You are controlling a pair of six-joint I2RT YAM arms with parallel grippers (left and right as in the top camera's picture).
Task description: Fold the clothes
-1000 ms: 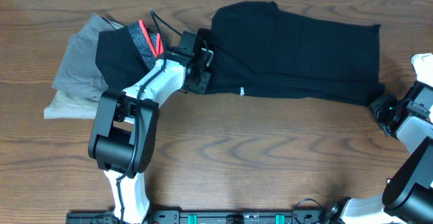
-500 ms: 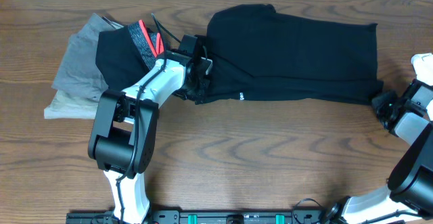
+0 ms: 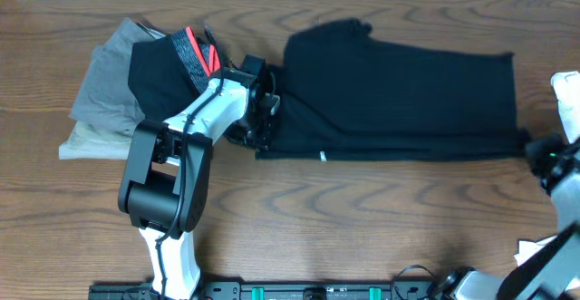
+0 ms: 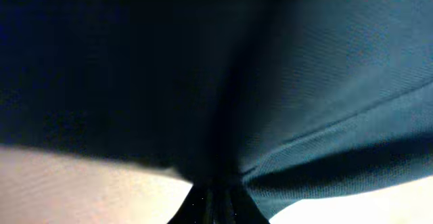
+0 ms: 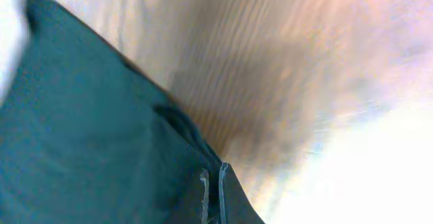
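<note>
The black T-shirt (image 3: 399, 82) lay flat across the far half of the wooden table (image 3: 362, 227). It was already narrowed into a long band, and its long axis ran from my left side to my right. A small white label (image 3: 323, 156) showed on its near edge, closer to the left end.

My left fingers (image 4: 215, 200) were pressed together on a pinch of the cloth at the band's left end. From the wrist, dark fabric filled almost the whole view. My right fingers (image 5: 212, 175) were also pressed together, with the shirt's edge running in between them at the near right corner. Bare wood showed just beyond.

So the shirt lay between my two arms, each gripping the end on its own side, and neither needed to reach across. Judging from this, the coming fold would turn on that left-to-right axis. One end could travel along it to meet the other, or both ends could lift together to tauten the band.

Just left of the shirt, beside my left arm (image 3: 195, 119), sat a smaller black garment (image 3: 159, 78) with a grey-and-red waistband. It lay on top of some folded grey garments (image 3: 104, 101), apart from the task.
</note>
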